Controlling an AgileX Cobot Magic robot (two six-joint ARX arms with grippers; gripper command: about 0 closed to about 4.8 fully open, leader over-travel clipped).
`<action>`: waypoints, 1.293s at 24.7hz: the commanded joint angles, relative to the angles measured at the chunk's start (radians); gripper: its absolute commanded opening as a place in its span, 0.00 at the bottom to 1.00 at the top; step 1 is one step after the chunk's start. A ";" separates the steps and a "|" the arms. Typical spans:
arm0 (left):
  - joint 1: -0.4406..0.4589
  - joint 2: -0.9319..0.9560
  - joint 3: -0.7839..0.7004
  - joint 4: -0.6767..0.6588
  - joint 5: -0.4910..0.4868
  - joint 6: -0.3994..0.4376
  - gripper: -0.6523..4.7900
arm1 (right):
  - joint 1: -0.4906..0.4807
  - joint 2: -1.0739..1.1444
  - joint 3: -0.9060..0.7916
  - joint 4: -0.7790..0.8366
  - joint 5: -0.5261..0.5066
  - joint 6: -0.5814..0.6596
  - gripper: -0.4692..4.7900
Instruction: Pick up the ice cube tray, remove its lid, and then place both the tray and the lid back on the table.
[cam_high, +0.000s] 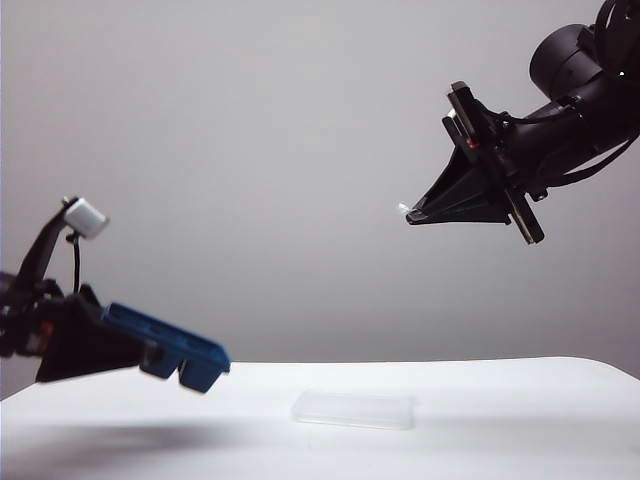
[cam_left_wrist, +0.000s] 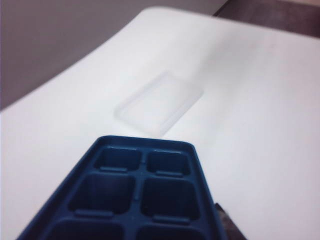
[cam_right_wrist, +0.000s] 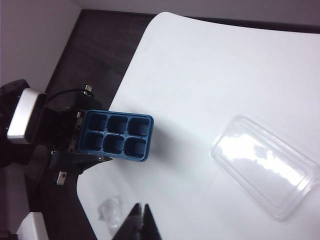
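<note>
Tray, 6 cups empty, clamped in left end effector; right end effector together; lid on table.

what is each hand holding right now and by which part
The left hand holds the ice cube tray by one short end; the right hand, shut and raised, holds nothing.

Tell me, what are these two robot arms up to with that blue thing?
The left gripper holds the ice cube tray, open side up and tilted, just above the left end of the table. Its lid is already off and lies flat on the table near the middle, apart from the tray. The right gripper hangs high on the right, shut and holding nothing. The tray is not yet set down.
</note>
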 joint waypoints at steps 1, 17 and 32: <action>-0.001 0.013 0.002 0.007 -0.015 0.014 0.85 | 0.002 -0.005 0.001 0.009 0.003 -0.013 0.08; -0.001 -0.001 0.002 0.097 -0.253 -0.076 1.00 | 0.002 -0.005 0.001 0.007 -0.028 -0.013 0.08; -0.002 -0.679 0.002 -0.512 -0.617 -0.330 0.90 | 0.007 -0.042 0.001 -0.323 0.134 -0.168 0.08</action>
